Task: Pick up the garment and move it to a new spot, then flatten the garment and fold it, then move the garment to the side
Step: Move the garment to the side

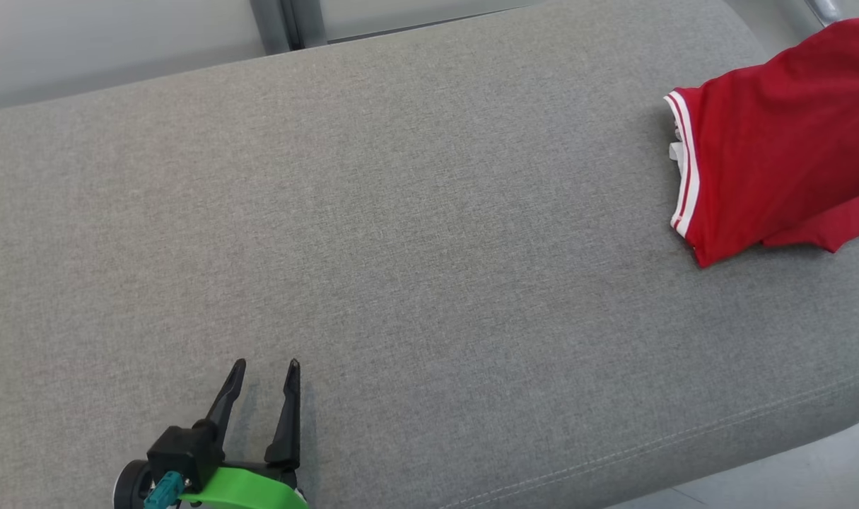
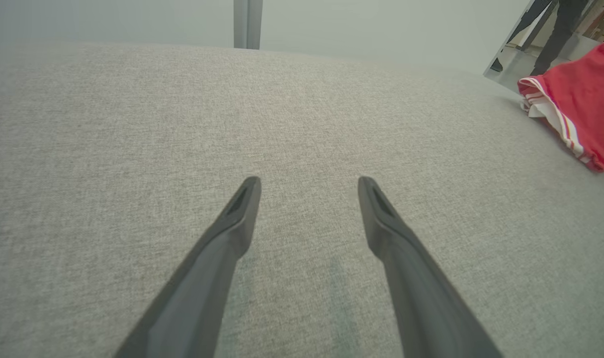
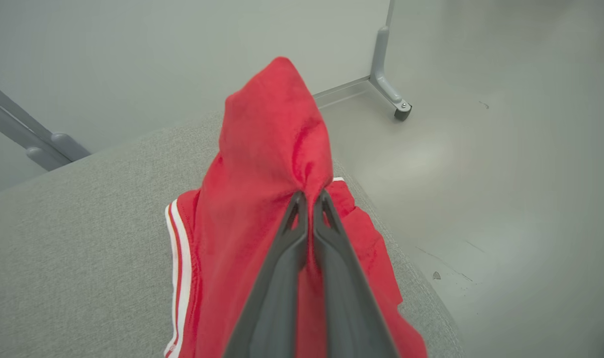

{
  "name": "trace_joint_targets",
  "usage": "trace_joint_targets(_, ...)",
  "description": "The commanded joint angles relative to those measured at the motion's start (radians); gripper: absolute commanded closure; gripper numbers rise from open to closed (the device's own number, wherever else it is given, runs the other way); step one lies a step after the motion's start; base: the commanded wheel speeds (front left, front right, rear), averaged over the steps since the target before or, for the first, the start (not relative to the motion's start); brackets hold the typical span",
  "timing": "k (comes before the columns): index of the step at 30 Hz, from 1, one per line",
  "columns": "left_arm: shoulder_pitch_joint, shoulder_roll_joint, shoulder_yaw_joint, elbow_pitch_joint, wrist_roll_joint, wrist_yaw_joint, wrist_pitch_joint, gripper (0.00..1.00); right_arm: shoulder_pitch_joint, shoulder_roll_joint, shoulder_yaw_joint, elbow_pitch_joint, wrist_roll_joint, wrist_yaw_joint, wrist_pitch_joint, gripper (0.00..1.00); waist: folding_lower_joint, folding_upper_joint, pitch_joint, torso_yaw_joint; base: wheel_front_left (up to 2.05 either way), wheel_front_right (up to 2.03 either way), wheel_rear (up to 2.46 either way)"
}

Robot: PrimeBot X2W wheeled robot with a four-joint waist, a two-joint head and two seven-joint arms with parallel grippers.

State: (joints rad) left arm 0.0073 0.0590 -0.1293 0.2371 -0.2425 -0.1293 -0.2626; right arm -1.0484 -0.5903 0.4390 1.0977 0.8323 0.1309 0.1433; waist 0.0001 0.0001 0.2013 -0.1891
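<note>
Clamping white-striped red garment (image 3: 262,149), right claw (image 3: 310,195)

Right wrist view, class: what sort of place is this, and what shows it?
Probably an indoor test room or lab: a wide grey upholstered bench, smooth pale floor, and a partition panel on a castor foot.

I see the bench (image 1: 429,212) covered in grey woven cloth, matt and slightly coarse, with a stitched seam along its near edge. The garment (image 1: 768,155) is red cloth, thin and smooth, faintly shiny, with white striped trim. The left gripper (image 1: 266,363) has matt dark plastic fingers and a glossy green plastic shell (image 1: 245,491). The floor (image 3: 505,174) looks smooth with a soft sheen.
</note>
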Motion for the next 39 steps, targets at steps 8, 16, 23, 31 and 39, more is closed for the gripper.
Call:
trace_joint_targets(8,-0.039,0.027,-0.038,0.013,-0.003,-0.003,-0.002,0.0,-0.06,0.027,-0.05,0.171,-0.088,-0.001,-0.162,1.0,-0.0001,-0.0001,0.056,0.064,0.0,0.0,0.0)
trace_joint_targets(16,-0.052,0.045,-0.015,0.004,-0.007,-0.003,-0.002,0.0,-0.025,-0.069,-0.154,0.191,-0.235,-0.001,-0.209,0.0,-0.0001,-0.0001,0.107,0.098,0.0,0.0,0.0)
trace_joint_targets(23,-0.058,0.051,-0.003,0.005,-0.012,-0.003,-0.002,0.0,-0.001,-0.05,-0.279,0.192,-0.398,-0.001,-0.296,0.0,-0.0001,-0.0001,0.117,0.091,0.0,0.0,0.0)
trace_joint_targets(31,-0.039,0.037,0.019,0.013,-0.022,-0.003,-0.002,0.0,0.012,0.027,-0.315,0.151,-0.54,-0.001,-0.406,0.0,-0.0001,-0.0001,0.043,0.084,0.0,0.0,0.0)
trace_joint_targets(39,0.02,0.023,0.033,0.021,-0.007,-0.003,-0.002,0.0,0.278,0.052,-0.412,-0.288,-0.571,-0.001,-0.408,0.0,-0.0001,-0.0001,-0.134,0.144,0.0,0.0,0.0)
